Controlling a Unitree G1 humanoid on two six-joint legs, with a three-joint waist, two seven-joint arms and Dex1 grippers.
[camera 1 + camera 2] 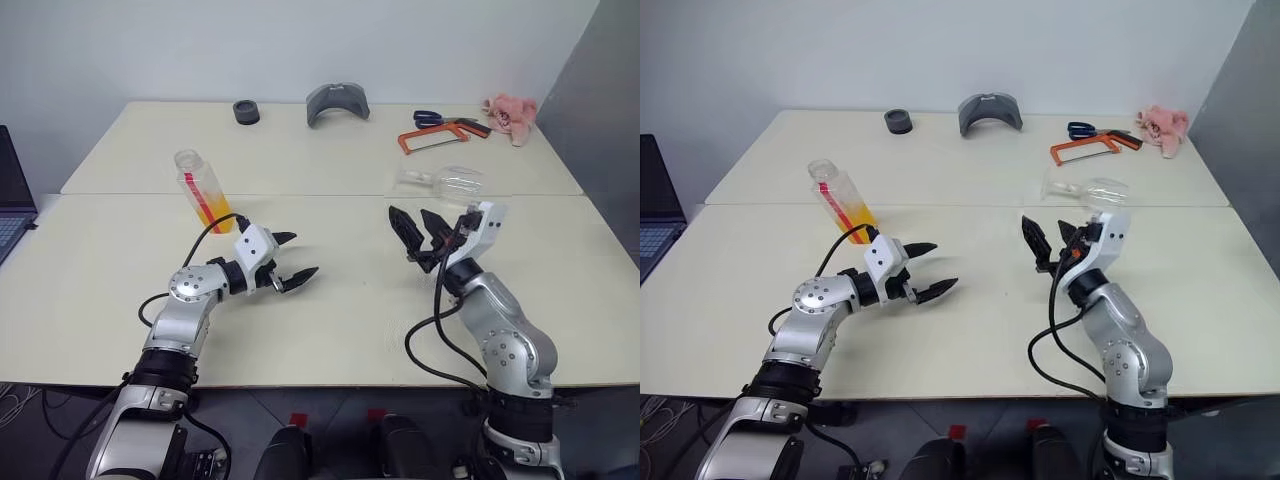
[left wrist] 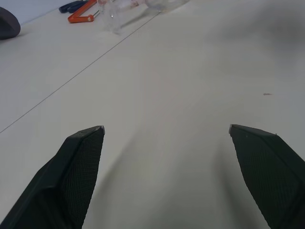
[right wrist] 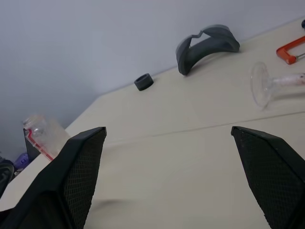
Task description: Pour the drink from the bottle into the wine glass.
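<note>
The bottle (image 1: 203,190) stands on the left half of the table, clear plastic with a red stripe and the orange-yellow drink (image 1: 212,213) in its lower part. It also shows in the right wrist view as the bottle (image 3: 42,135). The wine glass (image 1: 442,182) lies on its side at the right, behind my right gripper; the right wrist view shows the wine glass (image 3: 268,86) foot-on. My left gripper (image 1: 303,255) is open with nothing in it, in front of and to the right of the bottle. My right gripper (image 1: 408,214) is open and holds nothing, raised with its fingers tilted up.
Along the far edge lie a black ring (image 1: 246,112), a grey curved piece (image 1: 337,102), blue scissors (image 1: 434,118), an orange hacksaw (image 1: 433,137) and a pink soft thing (image 1: 511,113). A laptop (image 1: 12,200) sits at the left. A seam (image 1: 320,194) crosses the table.
</note>
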